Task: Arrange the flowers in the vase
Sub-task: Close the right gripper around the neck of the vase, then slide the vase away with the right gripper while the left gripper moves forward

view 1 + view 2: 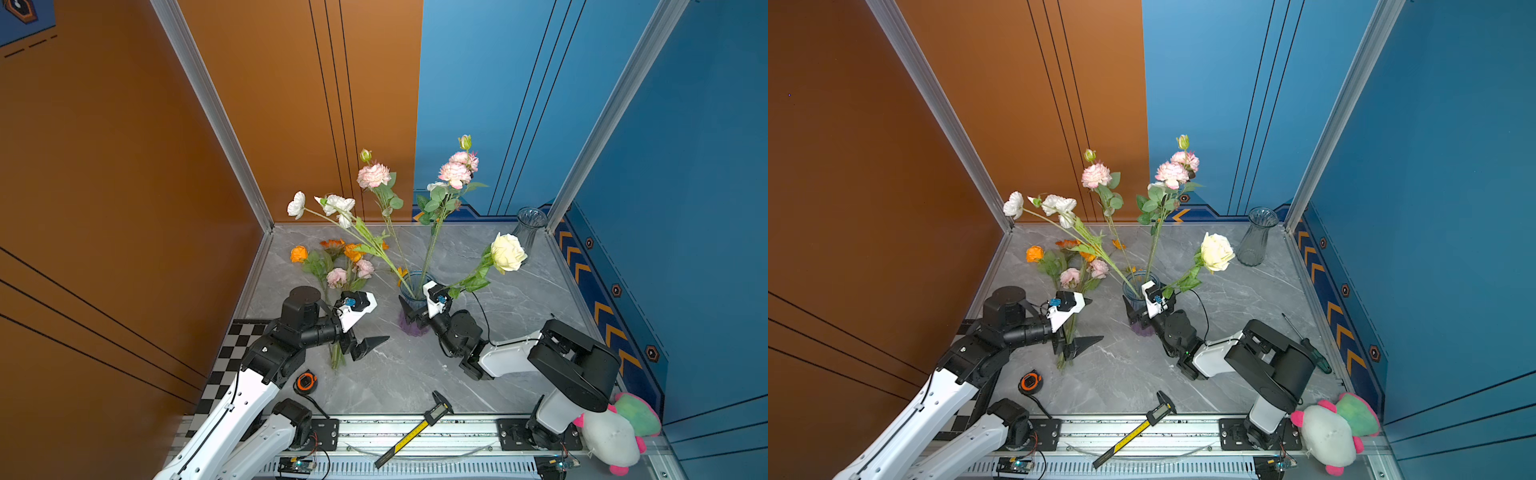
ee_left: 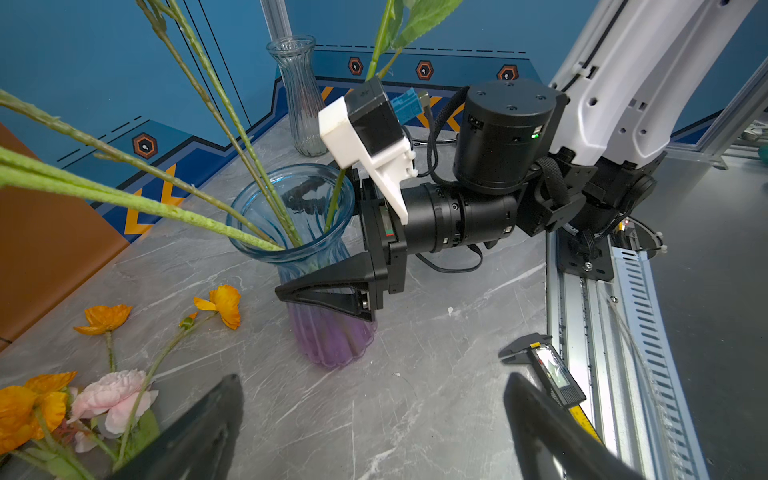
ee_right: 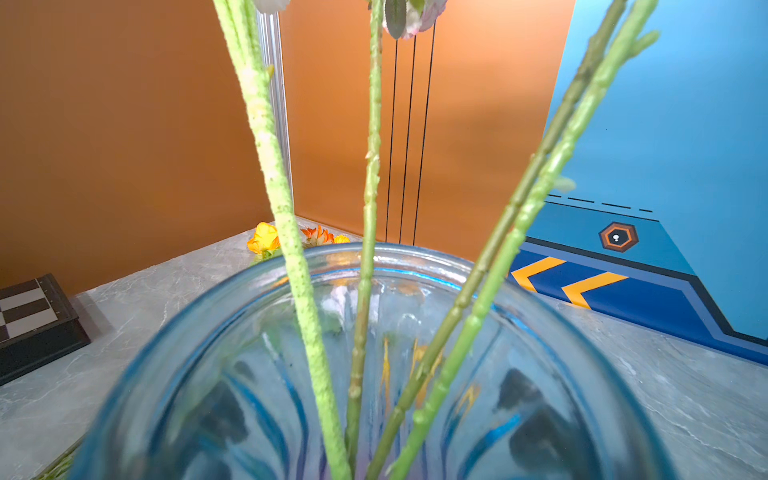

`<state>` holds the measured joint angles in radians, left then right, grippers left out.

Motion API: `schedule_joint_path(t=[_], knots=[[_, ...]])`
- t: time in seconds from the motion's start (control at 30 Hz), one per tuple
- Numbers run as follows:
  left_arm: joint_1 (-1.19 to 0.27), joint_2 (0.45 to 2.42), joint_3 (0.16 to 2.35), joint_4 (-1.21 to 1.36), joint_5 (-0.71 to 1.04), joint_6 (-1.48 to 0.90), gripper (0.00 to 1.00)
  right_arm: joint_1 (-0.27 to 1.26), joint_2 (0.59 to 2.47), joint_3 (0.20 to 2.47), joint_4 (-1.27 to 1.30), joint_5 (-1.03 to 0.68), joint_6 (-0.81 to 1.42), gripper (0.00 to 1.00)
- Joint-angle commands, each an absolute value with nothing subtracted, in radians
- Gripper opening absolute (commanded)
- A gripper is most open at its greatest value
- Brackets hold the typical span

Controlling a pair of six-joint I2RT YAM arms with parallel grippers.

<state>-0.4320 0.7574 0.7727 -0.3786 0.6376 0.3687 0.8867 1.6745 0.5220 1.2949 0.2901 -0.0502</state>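
Observation:
The blue-and-purple glass vase [image 1: 415, 291] [image 2: 291, 232] stands mid-table, and in both top views white and pink flowers [image 1: 374, 176] [image 1: 1096, 175] rise from it. A cream rose [image 1: 508, 252] leans out to the right, its stem in the vase. More flowers [image 1: 336, 266] [image 2: 112, 395], orange and pink, lie on the table at the left. My right gripper [image 1: 415, 311] [image 2: 291, 245] is open, one jaw on each side of the vase, holding no stem. My left gripper [image 1: 365, 347] [image 2: 374, 382] hangs open and empty above the lying stems.
A clear glass vase [image 1: 530, 226] stands in the back right corner. An orange tape measure [image 1: 305, 381] and a caliper [image 1: 415, 432] lie near the front rail. A plush toy [image 1: 615, 436], a screwdriver [image 1: 1308, 345] and a chessboard [image 3: 33, 320] sit at the edges.

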Motion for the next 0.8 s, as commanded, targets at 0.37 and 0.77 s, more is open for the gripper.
schedule_joint_path(t=[0.37,0.77], knots=[[-0.422,0.745,0.758,-0.360,0.644,0.354,0.98,0.894,1.709,0.538,1.351,0.282,-0.080,0.73],[-0.421,0.742,0.758,-0.359,0.645,0.354,0.98,0.916,1.709,0.525,1.417,0.303,-0.109,0.51]])
